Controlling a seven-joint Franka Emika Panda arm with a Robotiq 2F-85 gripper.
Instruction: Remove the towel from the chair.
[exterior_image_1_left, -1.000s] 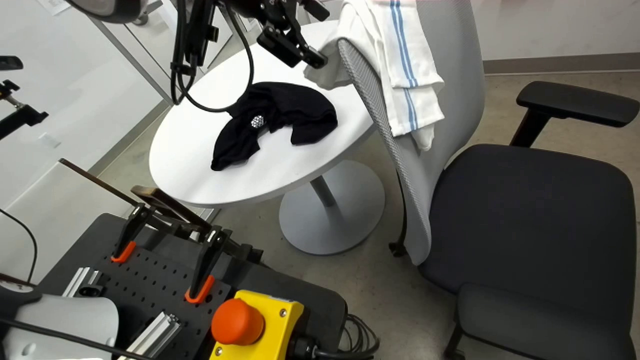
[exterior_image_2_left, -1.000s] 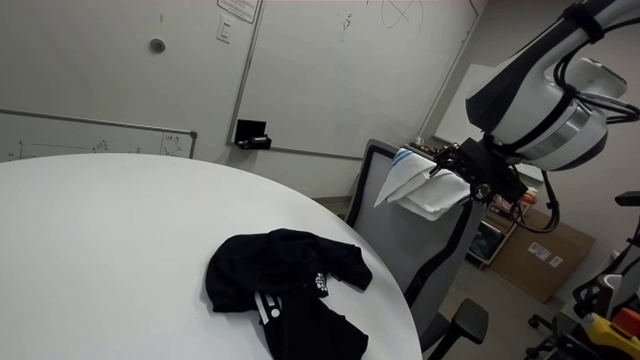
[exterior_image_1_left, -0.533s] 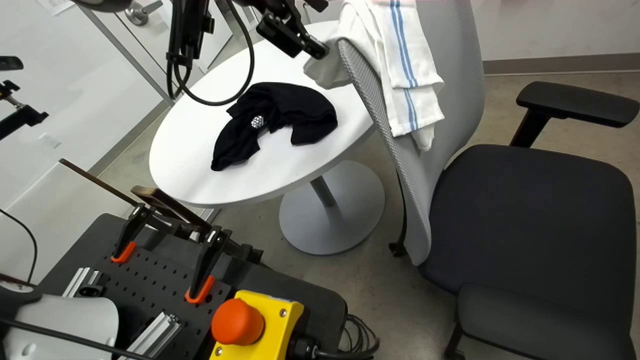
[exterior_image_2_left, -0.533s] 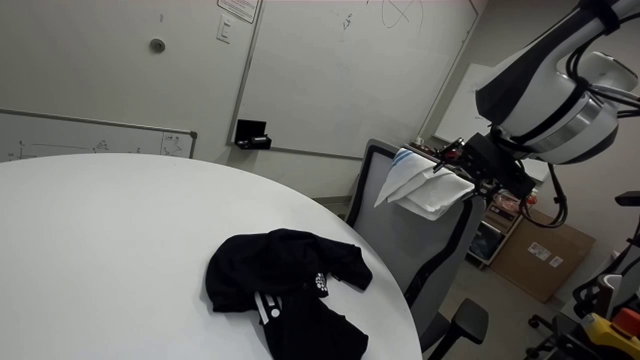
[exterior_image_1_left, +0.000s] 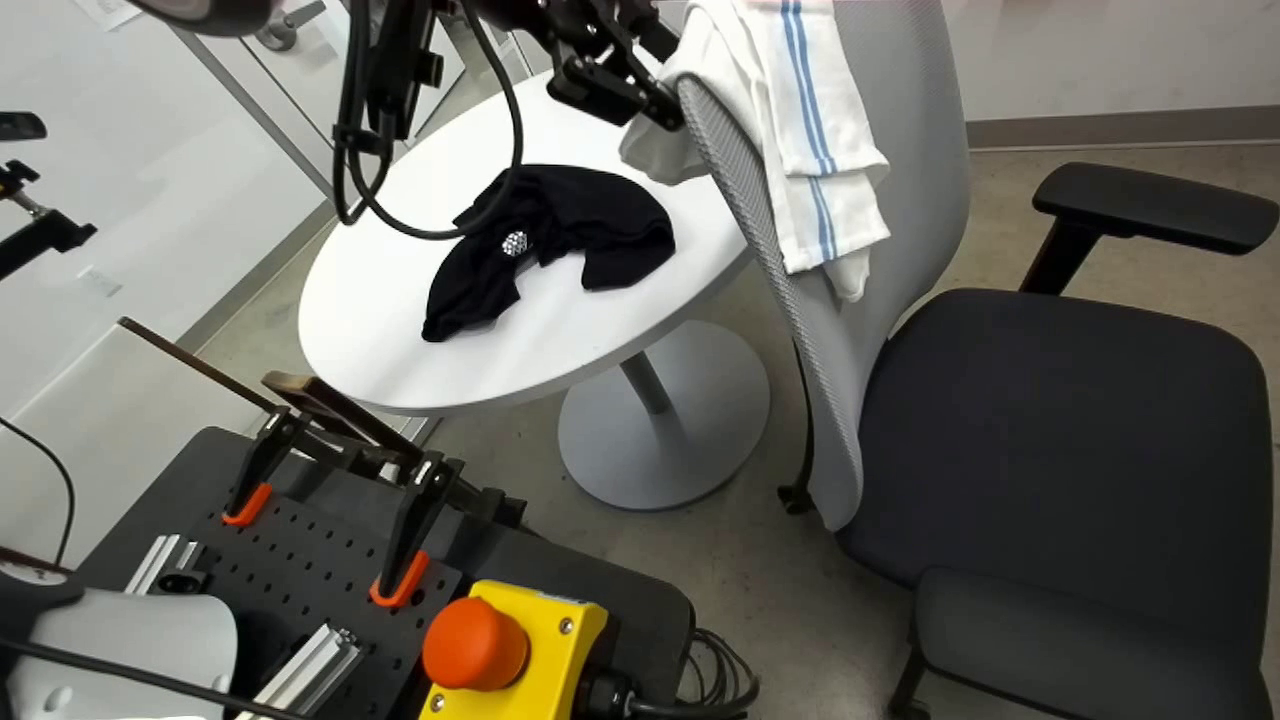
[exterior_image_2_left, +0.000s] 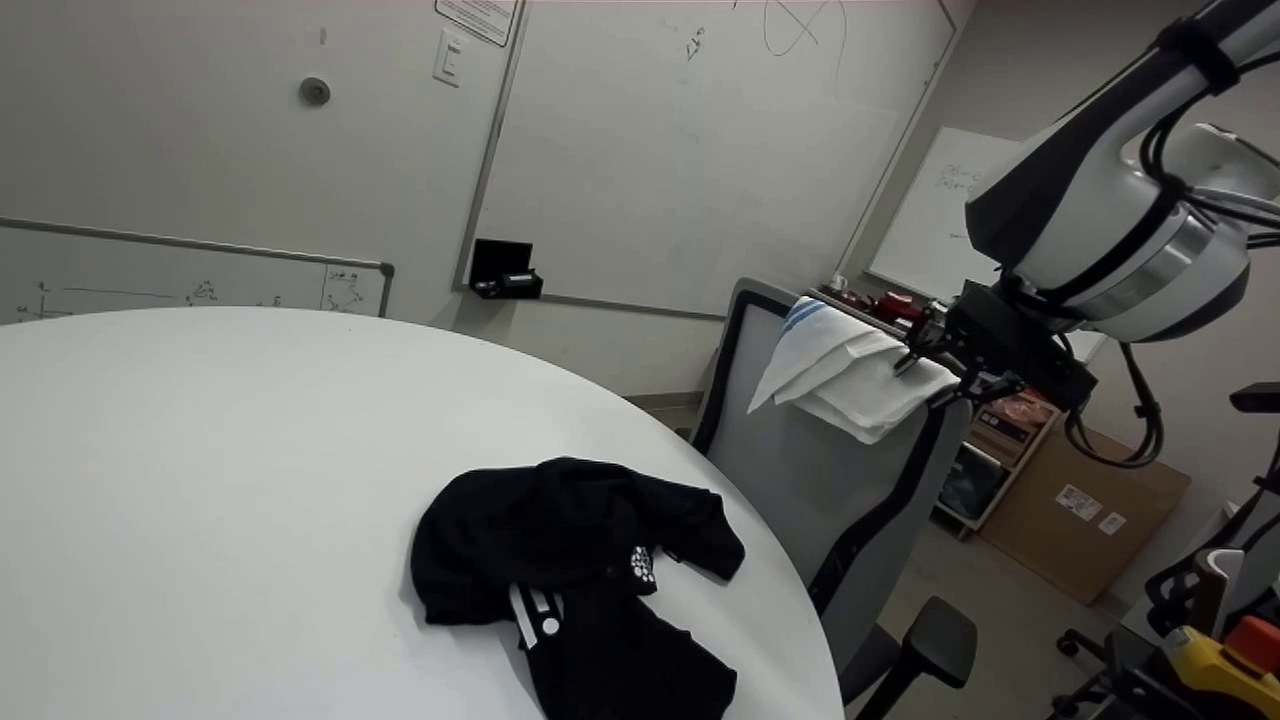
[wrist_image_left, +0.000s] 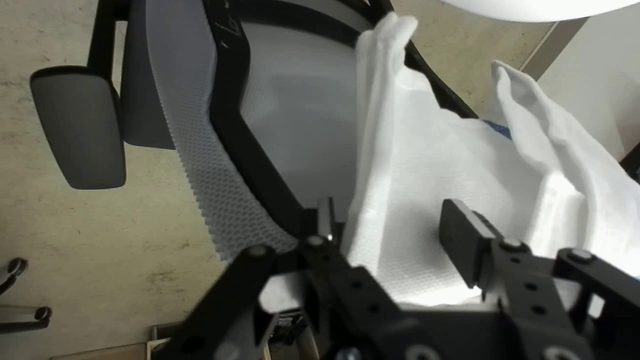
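A white towel with blue stripes (exterior_image_1_left: 770, 120) hangs over the top of the grey chair's backrest (exterior_image_1_left: 910, 150). Both also show in an exterior view, the towel (exterior_image_2_left: 850, 385) draped over the backrest (exterior_image_2_left: 770, 470). My gripper (exterior_image_2_left: 926, 382) is at the towel's edge near the backrest's top corner, and also shows in an exterior view (exterior_image_1_left: 668, 78). In the wrist view my gripper (wrist_image_left: 390, 230) is open. The towel (wrist_image_left: 425, 160) lies between and beyond the fingers. One finger is beside the towel's folded edge and the chair frame (wrist_image_left: 265, 170); the other is over the cloth. Contact is unclear.
A round white table (exterior_image_1_left: 370, 290) stands beside the chair, with a black garment (exterior_image_1_left: 600, 220) on it. The chair has armrests (exterior_image_1_left: 1150, 205). A dark cart with a yellow emergency-stop box (exterior_image_1_left: 550, 640) is in front. A cardboard box (exterior_image_2_left: 1090, 510) stands behind the chair.
My gripper has moved toward the chair back, rightward in both exterior views, and closer to the towel's edge. The towel's near-side corner has shifted slightly. The fingers are closing.
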